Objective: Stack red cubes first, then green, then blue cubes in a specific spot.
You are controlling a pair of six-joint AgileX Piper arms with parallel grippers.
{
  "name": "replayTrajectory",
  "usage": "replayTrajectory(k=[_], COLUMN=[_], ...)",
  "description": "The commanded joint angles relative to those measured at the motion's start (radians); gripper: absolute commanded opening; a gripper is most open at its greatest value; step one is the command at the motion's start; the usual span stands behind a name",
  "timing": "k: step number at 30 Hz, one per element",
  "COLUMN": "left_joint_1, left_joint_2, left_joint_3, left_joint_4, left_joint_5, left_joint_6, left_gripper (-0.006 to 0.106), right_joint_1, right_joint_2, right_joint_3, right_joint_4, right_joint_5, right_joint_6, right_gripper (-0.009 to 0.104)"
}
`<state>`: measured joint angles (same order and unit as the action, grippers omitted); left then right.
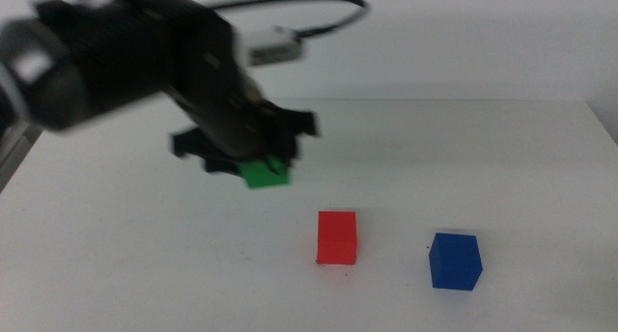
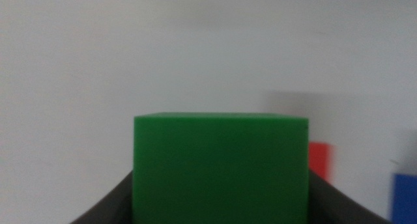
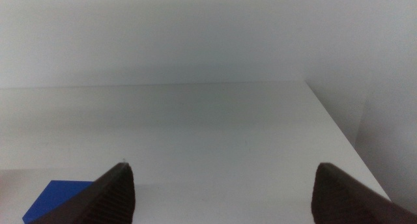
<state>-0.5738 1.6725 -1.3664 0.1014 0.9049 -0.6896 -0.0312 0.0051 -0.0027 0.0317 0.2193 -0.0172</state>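
Note:
My left gripper hangs above the table, left of centre, shut on the green cube. That green cube fills the left wrist view between the dark jaws. The red cube rests on the white table, below and to the right of the held cube. Further right sits the blue cube. Slivers of the red cube and the blue cube show beside the green one in the left wrist view. My right gripper is open over bare table, with a corner of the blue cube by one jaw.
The white table ends in a far edge against a pale wall and a right edge near the picture's side. The left arm's cable loops above the back of the table. The specific spot cannot be made out.

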Motion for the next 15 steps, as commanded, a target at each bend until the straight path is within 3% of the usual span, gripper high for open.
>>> replayTrajectory(k=[1, 5, 15], left_joint_1=[-0.12, -0.243, -0.266], left_joint_2=[0.006, 0.093, 0.277], left_joint_3=[0.014, -0.051, -0.201], left_joint_4=[0.12, 0.258, 0.179], left_joint_5=[-0.032, 0.04, 0.082], left_joint_6=[-0.207, -0.397, -0.329], left_gripper=[0.008, 0.008, 0.015], right_joint_1=[-0.005, -0.005, -0.005], right_joint_2=[-0.005, -0.005, -0.005], right_joint_3=[0.003, 0.003, 0.003], right_joint_4=[0.002, 0.002, 0.002], right_joint_5=[-0.011, -0.011, -0.011], right_joint_6=[-0.006, -0.006, -0.006], right_gripper=[0.087, 0.087, 0.087])
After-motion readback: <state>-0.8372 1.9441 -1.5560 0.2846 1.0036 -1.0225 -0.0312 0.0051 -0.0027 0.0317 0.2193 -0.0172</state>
